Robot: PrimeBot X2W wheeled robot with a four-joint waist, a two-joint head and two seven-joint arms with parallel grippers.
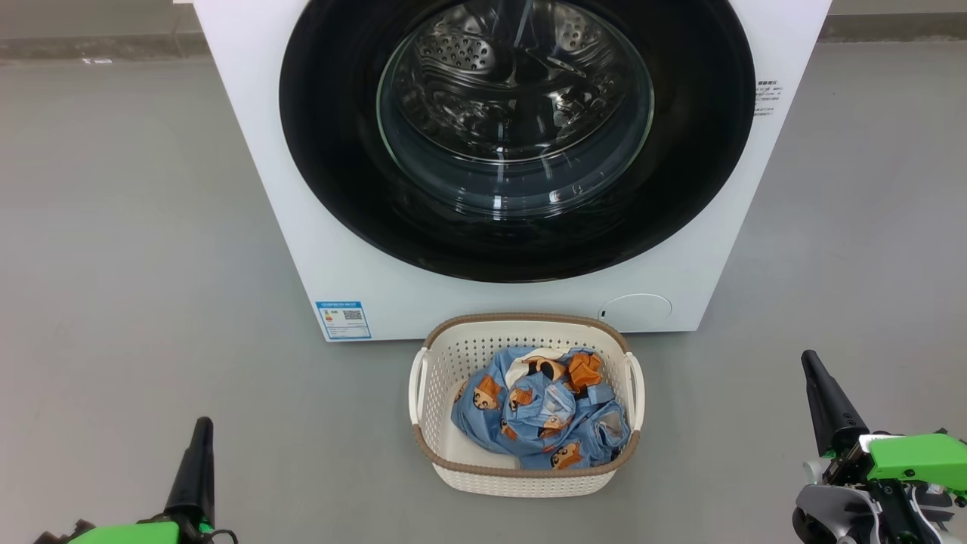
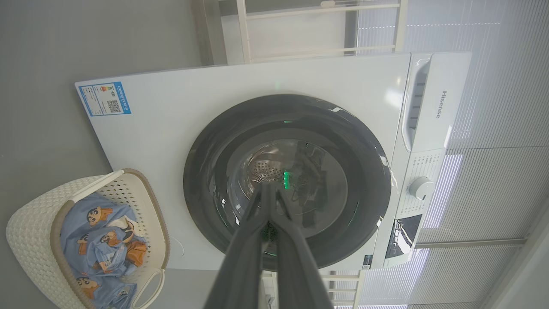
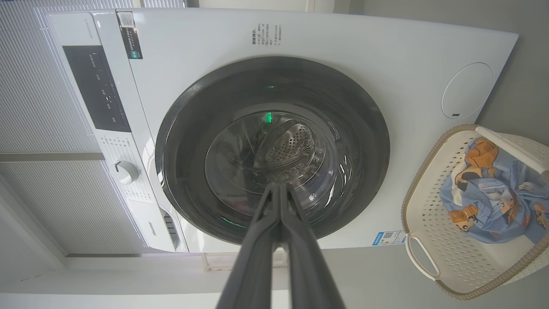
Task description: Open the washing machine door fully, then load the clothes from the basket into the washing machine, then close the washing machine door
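The floor [image 1: 113, 264] lies bare and open on both sides of the washer [image 1: 468, 306], which stands square ahead of me. Its door [image 1: 517, 121] sits flush against the front, the black rim reaching nearly to both side edges. The basket [image 1: 521, 482] rests on the floor just before the washer's lower edge, below the door and between my arms. The clothes [image 1: 540, 415] are heaped inside it, leaving a bare strip of its bottom at the left. My left tool [image 1: 202, 427] and right tool [image 1: 812, 363] hang low, well apart from the basket. Both point at the washer, fingers pressed together and gripping nothing.
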